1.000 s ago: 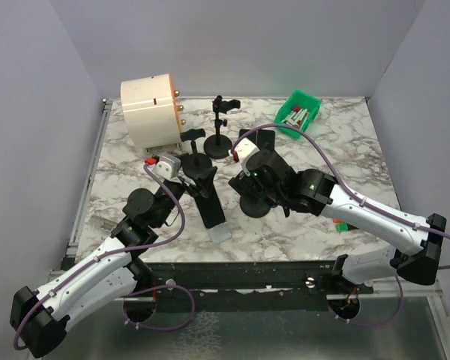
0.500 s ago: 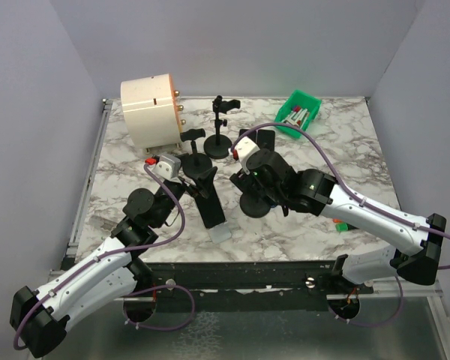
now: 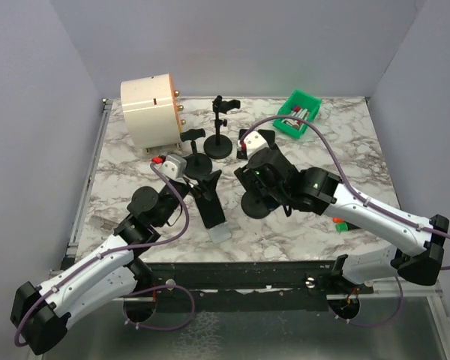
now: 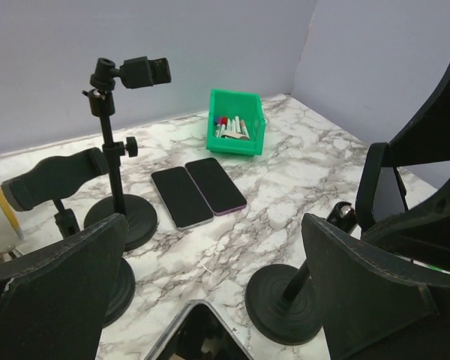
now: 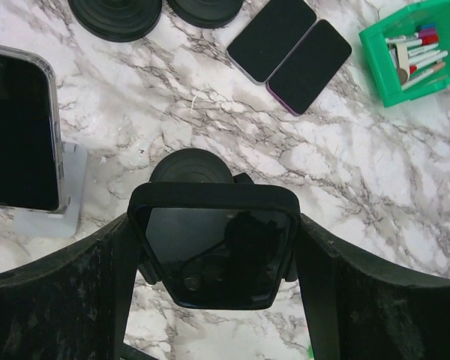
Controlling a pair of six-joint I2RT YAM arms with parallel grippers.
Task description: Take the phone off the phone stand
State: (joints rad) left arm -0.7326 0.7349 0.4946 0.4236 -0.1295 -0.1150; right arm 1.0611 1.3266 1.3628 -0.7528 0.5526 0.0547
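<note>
Phone [image 5: 217,255], black-edged with a glossy dark screen, sits between the two fingers of the right gripper [image 5: 214,225]. In the right wrist view one finger lies against each of its opposite side edges with no gap showing, so the pincer reads as clamped on it. Screen faces up toward the wrist camera. Long axis runs crosswise to the line between the fingers and is strongly foreshortened. In the left wrist view the same slab stands steeply on end, thin edge toward the lens. It is above and just beside the round black base of the phone stand [image 5: 191,166], and the knob at the top of the stand's stem is right at the phone's lower edge. Cannot tell whether it is seated in the holder or already clear of it. In the top view the right wrist covers most of the phone. Left gripper [image 4: 214,225] is spread wide with nothing between its fingers, hanging over a second phone [image 5: 19,135] in a clear case. That one lies sloped with its lower end on a grey wedge [image 5: 52,206], long axis pointing toward the near table [image 5: 405,187] edge. Farther back, two loose phones [image 5: 271,37] lie flat, side by side and touching, near a green bin [image 5: 412,52] of pens.
</note>
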